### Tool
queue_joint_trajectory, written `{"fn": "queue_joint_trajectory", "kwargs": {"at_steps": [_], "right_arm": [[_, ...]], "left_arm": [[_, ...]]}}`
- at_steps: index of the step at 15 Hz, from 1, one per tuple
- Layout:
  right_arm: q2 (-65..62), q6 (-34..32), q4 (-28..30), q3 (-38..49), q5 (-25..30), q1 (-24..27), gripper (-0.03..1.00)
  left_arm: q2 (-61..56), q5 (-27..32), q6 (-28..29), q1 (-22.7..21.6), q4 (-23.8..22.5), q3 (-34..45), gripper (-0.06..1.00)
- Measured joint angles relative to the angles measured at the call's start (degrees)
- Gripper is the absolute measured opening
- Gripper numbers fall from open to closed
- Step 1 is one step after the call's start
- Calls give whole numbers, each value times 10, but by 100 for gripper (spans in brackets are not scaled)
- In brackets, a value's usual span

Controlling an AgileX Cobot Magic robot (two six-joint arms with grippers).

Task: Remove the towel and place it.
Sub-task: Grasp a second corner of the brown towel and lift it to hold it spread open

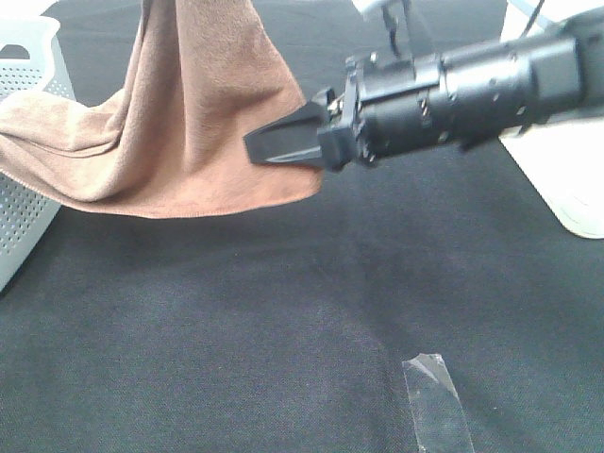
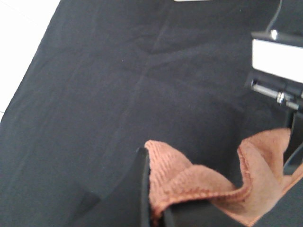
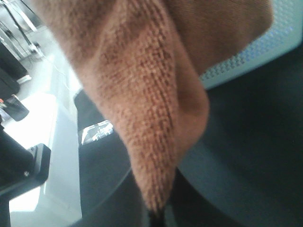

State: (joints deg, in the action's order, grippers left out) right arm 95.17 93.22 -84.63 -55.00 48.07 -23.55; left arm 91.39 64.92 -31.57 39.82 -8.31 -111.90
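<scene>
Spreading under everything is the black tablecloth (image 1: 283,311). Above it hangs the nubby brown towel (image 1: 189,123), its length hanging from the top edge, a part spreading left in front of the perforated white basket (image 1: 28,208). The right gripper (image 1: 274,146), arm stretched level from the right, pinches a towel corner; the left gripper (image 2: 154,210) clamps a folded hem.

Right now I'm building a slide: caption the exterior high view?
Right gripper pinches the lifted towel, its other end held up out of view, in front of a white basket, above a black table.

Black-clothed table (image 1: 236,330) bears a tape strip (image 1: 436,401) and white basket (image 1: 24,226).
</scene>
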Motion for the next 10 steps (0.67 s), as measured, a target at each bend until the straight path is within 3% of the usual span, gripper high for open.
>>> {"fn": "queue_joint_trajectory", "kwargs": {"at_steps": [3,5,7,10], "right_arm": [[-37,-242,218,-85,-17,0,0],[-40,-446,421,-175,29,0,0],[-40,-592,588,-274,85,0,0],[-40,-646,771,-408,118,0,0]], "left_arm": [[2,-3,1,0,-3,0,0],[11,-18,2,0,-7,0,0],[26,-61,2,0,-17,0,0],[47,-162,2,-6,-56,0,0]]}}
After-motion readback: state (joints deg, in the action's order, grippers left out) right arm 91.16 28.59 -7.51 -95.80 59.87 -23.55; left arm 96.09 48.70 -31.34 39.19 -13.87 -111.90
